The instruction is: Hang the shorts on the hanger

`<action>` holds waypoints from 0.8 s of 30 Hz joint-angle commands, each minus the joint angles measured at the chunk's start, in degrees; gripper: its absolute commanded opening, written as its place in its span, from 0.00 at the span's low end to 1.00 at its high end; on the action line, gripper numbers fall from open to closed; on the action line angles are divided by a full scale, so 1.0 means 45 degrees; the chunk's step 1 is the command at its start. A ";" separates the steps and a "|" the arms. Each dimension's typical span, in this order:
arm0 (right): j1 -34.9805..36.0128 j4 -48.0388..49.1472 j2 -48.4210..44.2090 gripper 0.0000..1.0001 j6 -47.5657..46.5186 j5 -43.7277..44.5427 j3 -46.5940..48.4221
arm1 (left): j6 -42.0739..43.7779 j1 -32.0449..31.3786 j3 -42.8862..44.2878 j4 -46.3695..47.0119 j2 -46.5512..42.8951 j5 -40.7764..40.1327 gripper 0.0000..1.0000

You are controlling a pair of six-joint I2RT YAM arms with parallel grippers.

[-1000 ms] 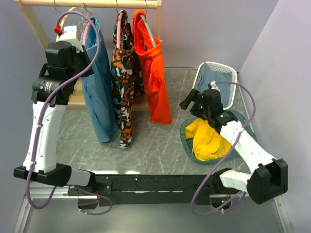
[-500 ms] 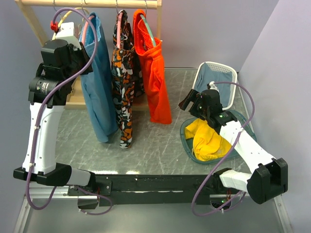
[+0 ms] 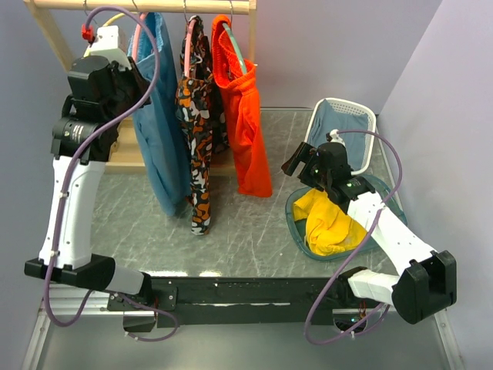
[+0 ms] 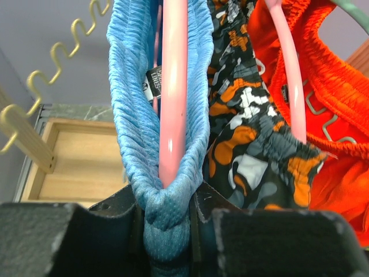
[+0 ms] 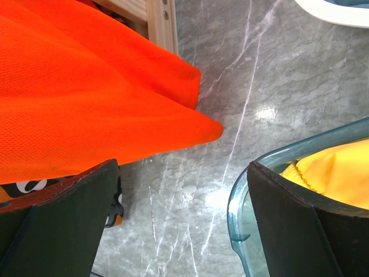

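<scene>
Left jaws, wrist view: the left gripper (image 4: 167, 214) is nearly closed, pinching a bunched fold of the shorts (image 4: 130, 115) at the waistband. The hanger (image 4: 173, 86) runs inside that band just above.
Right jaws, wrist view: the right gripper (image 5: 181, 219) is spread wide and holds nothing. It sits over bare table (image 5: 230, 115), between the orange shorts (image 5: 75, 104) and the teal basin (image 5: 239, 202).
Shorts, top view: they hang from the rail (image 3: 154, 6) at the rack's left end, with the left arm raised to their top edge.
Risk: a sideways tug could slide the band off the hanger's arm or lift its hook off the rail. Letting go with the band half seated could drop the shorts.
In the way: the patterned shorts (image 3: 192, 131) press against the blue pair. The cream hanger (image 4: 52, 57) just beside could snag.
Elsewhere: the yellow cloth (image 3: 327, 220) and white basket (image 3: 371, 119) lie close together.
</scene>
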 commanded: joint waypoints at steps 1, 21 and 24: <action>0.0115 0.0357 0.0024 1.00 -0.0068 0.0086 0.0593 | 0.0285 0.0017 0.0017 0.2924 0.0135 0.0510 0.01; 0.0505 0.0025 -0.1226 1.00 -0.0185 0.0066 0.0359 | -0.1296 -0.0119 -0.0469 0.1029 -0.1307 -0.0975 0.96; 0.0603 0.0006 -0.1519 1.00 -0.0185 0.0125 0.0261 | -0.1434 -0.1342 -0.1387 0.1224 -0.2011 -0.1517 0.96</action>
